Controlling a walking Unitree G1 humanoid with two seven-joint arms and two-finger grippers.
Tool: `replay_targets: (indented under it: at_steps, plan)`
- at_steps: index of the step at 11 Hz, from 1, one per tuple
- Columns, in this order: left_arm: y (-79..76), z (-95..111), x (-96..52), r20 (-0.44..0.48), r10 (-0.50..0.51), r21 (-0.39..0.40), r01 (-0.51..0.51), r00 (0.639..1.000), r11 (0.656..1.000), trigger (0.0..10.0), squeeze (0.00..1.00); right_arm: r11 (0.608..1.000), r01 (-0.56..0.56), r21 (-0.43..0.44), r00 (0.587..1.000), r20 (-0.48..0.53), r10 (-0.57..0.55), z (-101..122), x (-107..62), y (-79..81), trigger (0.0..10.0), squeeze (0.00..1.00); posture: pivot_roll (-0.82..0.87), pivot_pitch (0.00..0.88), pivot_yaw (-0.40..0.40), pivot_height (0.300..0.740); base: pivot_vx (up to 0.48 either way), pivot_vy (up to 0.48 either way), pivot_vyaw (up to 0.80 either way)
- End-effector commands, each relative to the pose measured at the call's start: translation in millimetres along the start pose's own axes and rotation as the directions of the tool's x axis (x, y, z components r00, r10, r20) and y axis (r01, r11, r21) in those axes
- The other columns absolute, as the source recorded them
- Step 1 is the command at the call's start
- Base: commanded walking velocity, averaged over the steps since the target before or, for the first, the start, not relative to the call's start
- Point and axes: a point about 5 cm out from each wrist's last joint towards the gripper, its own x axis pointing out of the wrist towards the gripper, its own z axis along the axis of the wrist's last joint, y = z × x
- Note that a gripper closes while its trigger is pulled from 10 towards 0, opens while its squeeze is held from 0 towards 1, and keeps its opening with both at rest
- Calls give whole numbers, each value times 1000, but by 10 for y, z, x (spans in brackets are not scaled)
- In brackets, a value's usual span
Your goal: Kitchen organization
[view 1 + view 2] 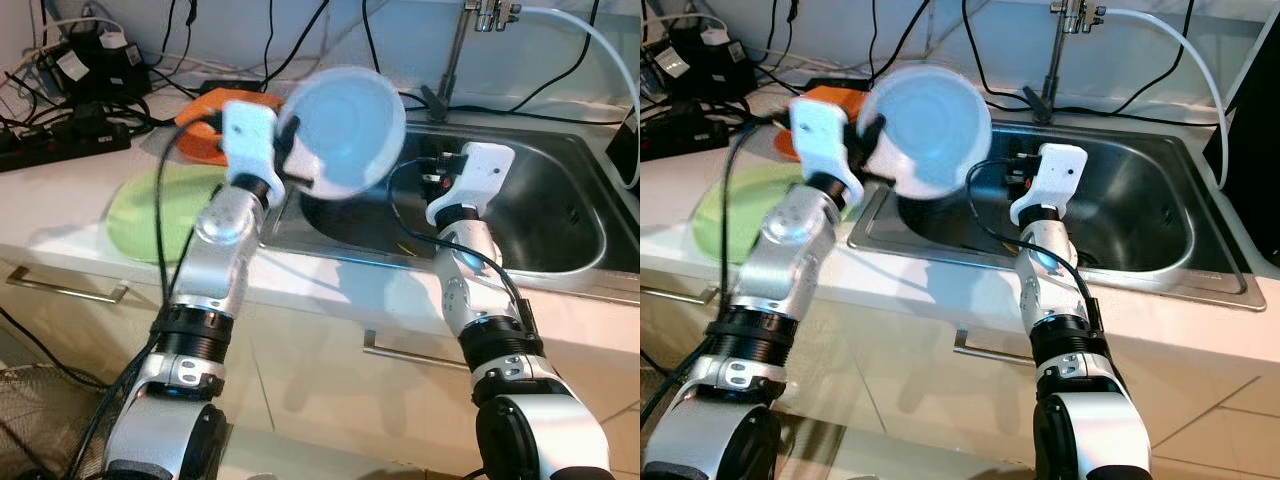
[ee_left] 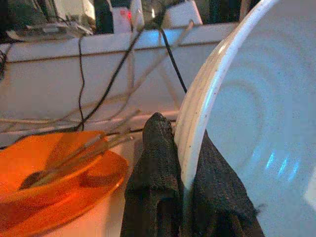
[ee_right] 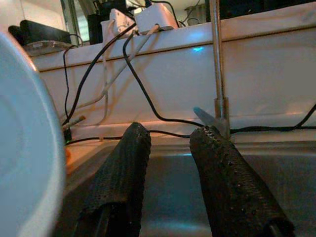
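Note:
My left gripper [image 1: 292, 160] is shut on the rim of a pale blue plate [image 1: 346, 130], held up on edge above the left end of the steel sink [image 1: 560, 210]. In the left wrist view the two black fingers [image 2: 158, 173] pinch the plate's ridged rim [image 2: 197, 133]. My right gripper [image 3: 170, 153] is open over the sink with nothing between its fingers; the plate's edge [image 3: 29, 163] shows beside it. An orange plate [image 1: 215, 125] lies on the counter behind the left gripper, and a green plate [image 1: 150, 210] lies nearer the counter's front.
A tap [image 1: 470, 40] with a white hose [image 1: 600, 50] stands behind the sink. Power strips and black cables [image 1: 70, 130] crowd the back left of the counter. Drawer handles [image 1: 400, 350] run along the cabinet front below.

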Motion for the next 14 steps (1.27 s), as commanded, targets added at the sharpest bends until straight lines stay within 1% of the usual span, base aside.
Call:
replay_targets:
  at_steps: [1,3,5,6,8,9,10,12,13,14]
  plan:
    - [-20,150,69,65,-19,32,16,998,999,10000,0,1000,0,25,1000,7,0,32,35,14,10000,0,194,0,47,740,0,0,0]
    - [-77,164,105,90,-57,42,53,994,998,10000,0,999,-18,43,1000,6,17,24,40,62,10000,0,196,0,63,740,0,0,0]
    - [-52,159,133,97,-44,45,40,994,998,10000,0,997,-26,72,1000,-4,27,8,35,76,10000,0,195,0,61,740,0,0,0]
    - [-30,129,139,94,-32,42,29,995,999,10000,0,996,-50,76,999,-15,52,-10,18,84,10000,0,189,0,59,740,0,0,0]
    - [11,131,116,114,8,40,-13,993,999,10000,0,999,-20,37,1000,-21,21,-16,-13,-80,10000,0,186,0,47,740,0,0,0]
    - [36,127,112,115,22,36,-27,993,999,10000,0,1000,-10,29,1000,-23,11,-8,-12,-131,10000,0,186,0,45,740,0,0,0]
    - [82,76,104,98,33,44,-37,995,998,10000,0,999,-29,39,999,-21,29,12,-6,-146,10000,0,183,0,41,740,0,0,0]
    - [110,92,111,102,39,50,-45,994,998,10000,0,996,-69,59,997,-20,70,8,-19,-98,10000,0,189,0,47,740,0,0,0]
    - [116,86,112,100,40,54,-45,994,997,10000,0,982,-144,118,988,-28,149,-16,-57,-29,10000,0,182,0,50,740,0,0,0]
    - [114,76,113,98,39,55,-45,994,997,10000,0,964,-216,155,974,-32,223,-29,-99,21,10000,0,176,0,48,740,0,0,0]
